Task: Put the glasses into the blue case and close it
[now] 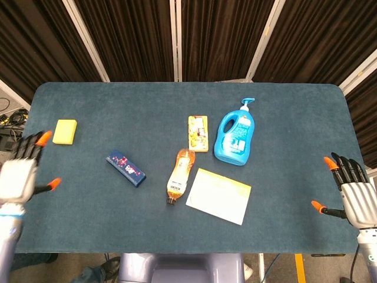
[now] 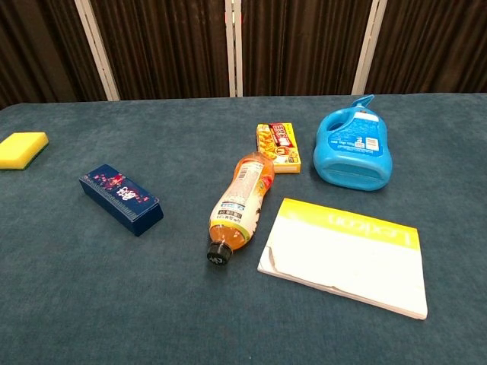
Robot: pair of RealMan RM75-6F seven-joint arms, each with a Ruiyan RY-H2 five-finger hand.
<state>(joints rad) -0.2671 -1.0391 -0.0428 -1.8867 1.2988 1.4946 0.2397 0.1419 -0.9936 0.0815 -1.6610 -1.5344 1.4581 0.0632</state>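
The blue case (image 1: 125, 169) lay shut on the table (image 1: 177, 106), in the left half and nearer the front edge than the back, set at a slant with nothing touching it; the chest view (image 2: 121, 199) showed its dark blue lid printed with small pink and white marks. No glasses could be seen in either view.

The left hand (image 1: 20, 171) hung at the table's left edge, well apart from the case, its fingers spread wide and holding nothing; the right hand (image 1: 352, 194) stood off the right edge near the front corner, fingers likewise fanned apart and empty; neither hand showed in the chest view.

A yellow sponge (image 1: 65, 131) sat near the left edge, further back than the case; an orange drink bottle (image 1: 180, 175) lay on its side near the middle of the table, cap toward the front edge; just beside it to the right rested a white-and-yellow pad (image 1: 218, 195), close to the bottle, though whether they touched I could not tell; behind the bottle lay a small yellow snack box (image 1: 198, 133); to the right of that box lay a blue detergent bottle (image 1: 236, 135), flat on its back with the pump pointing at the back edge.
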